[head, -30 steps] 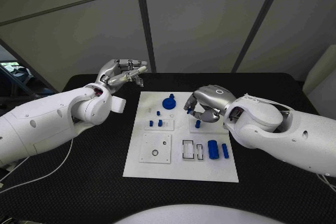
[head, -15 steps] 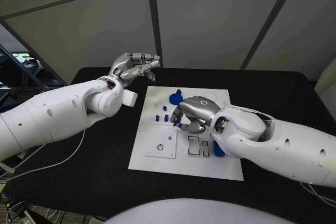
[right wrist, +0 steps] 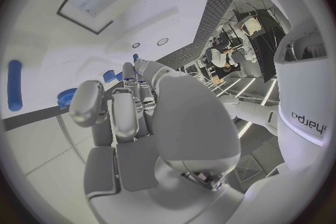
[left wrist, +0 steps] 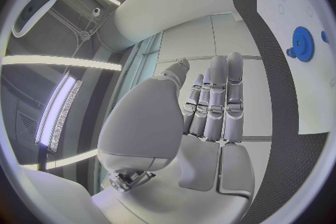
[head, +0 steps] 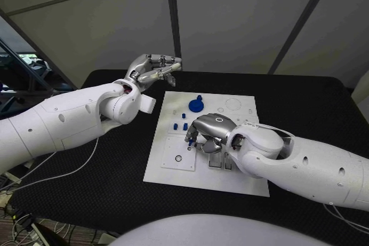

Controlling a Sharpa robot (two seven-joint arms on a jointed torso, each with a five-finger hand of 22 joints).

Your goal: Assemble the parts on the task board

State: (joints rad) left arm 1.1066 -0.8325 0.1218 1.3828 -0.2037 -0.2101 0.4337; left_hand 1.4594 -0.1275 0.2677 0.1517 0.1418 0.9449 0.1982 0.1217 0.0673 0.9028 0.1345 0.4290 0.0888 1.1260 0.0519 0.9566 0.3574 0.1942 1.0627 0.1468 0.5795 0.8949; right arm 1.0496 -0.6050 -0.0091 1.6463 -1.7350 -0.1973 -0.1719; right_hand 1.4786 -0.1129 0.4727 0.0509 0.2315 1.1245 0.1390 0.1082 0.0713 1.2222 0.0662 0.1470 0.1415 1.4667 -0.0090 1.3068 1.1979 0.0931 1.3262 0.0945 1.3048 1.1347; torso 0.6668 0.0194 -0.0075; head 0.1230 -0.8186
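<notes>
Parts: small blue pegs [head: 179, 126] stand on the board [head: 178, 173], just beside the right fingers; a blue gear [head: 196, 104] sits farther up the board.
Right hand [head: 206, 135]: low over the board's middle, fingers curled downward; whether they hold a part I cannot tell.
Left hand [head: 154, 69]: raised beyond the board's far-left corner, well apart from the parts, fingers straight and held together, holding nothing.
Table [head: 92, 192]: black, beneath the board.

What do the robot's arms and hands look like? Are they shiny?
Both arms are fat, smooth white shells with small dark dots. The left hand and right hand are shiny silver metal with jointed fingers. A thin white cable trails beside the left arm. The right wrist view shows dark lettering on the white shell.
</notes>
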